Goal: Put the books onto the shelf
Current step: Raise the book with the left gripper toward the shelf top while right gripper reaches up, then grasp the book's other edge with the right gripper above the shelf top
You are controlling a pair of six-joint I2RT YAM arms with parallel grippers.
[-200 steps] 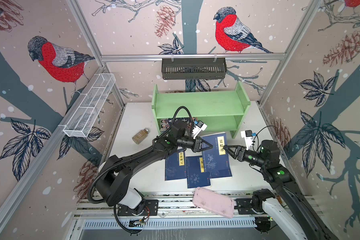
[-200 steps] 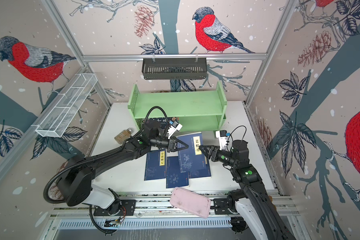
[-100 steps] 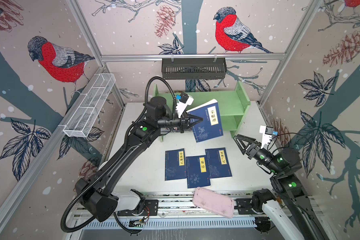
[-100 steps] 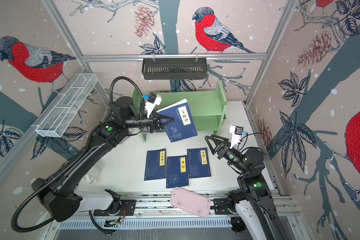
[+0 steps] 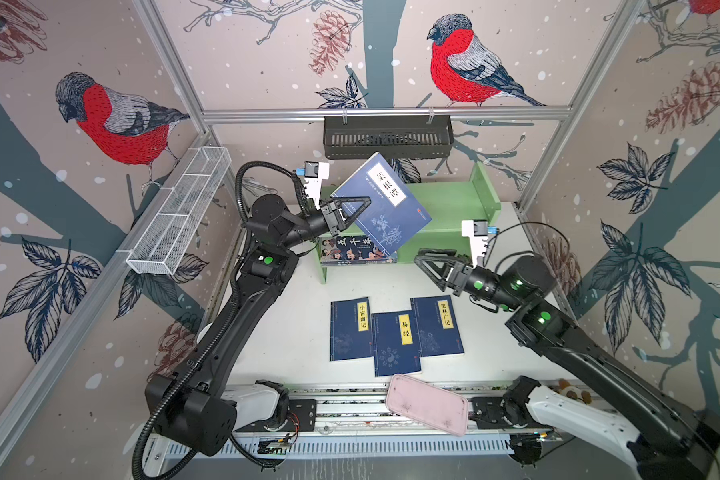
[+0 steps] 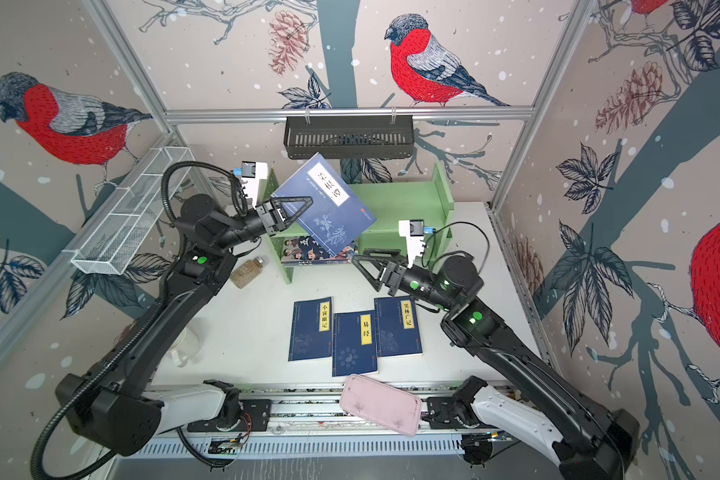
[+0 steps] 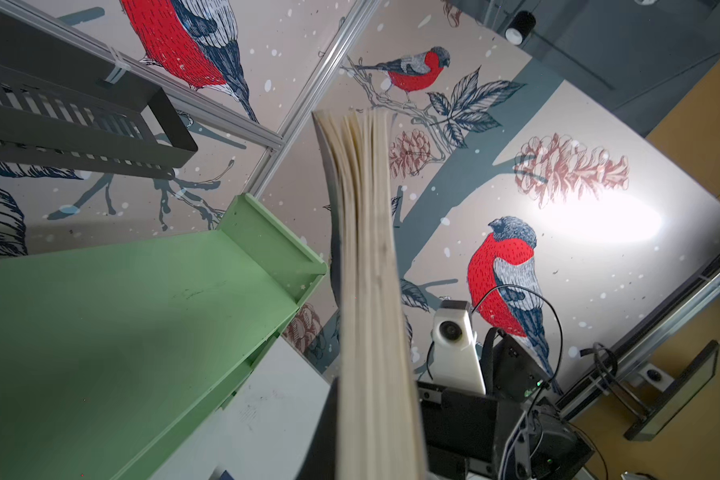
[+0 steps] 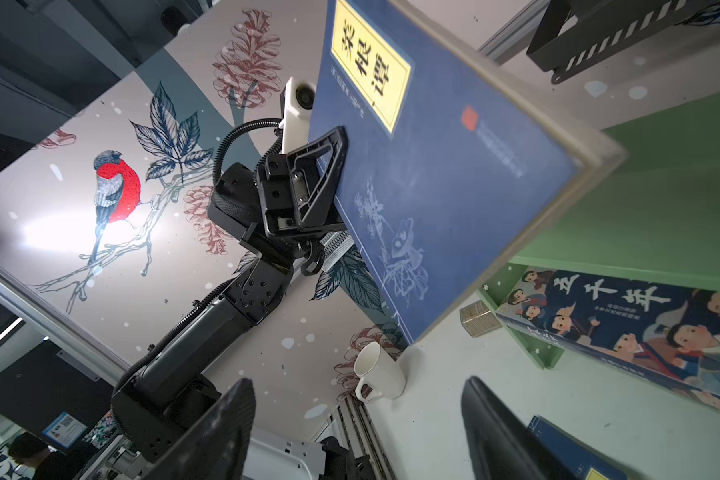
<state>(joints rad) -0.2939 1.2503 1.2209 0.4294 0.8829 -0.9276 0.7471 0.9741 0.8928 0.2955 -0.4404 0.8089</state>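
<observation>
Navy-blue paperback (image 5: 385,208) with a yellow label is pinched at its edge by the left gripper (image 5: 364,203) and hangs tilted in the air, covering the left part of the green shelf (image 5: 454,199), upper middle of both top views. The cartoon book (image 5: 356,251) lies flat on the lower tier. Three navy books (image 5: 395,340) lie side by side on the white table (image 5: 292,332), lower middle. The right gripper (image 5: 422,259), right of centre, has its jaws spread and holds nothing

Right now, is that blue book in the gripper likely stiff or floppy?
Probably floppy: the left gripper pinches the blue book near one edge and its pages fan apart. Likely light: one pinch carries it. Tilted, it might slip.
</observation>
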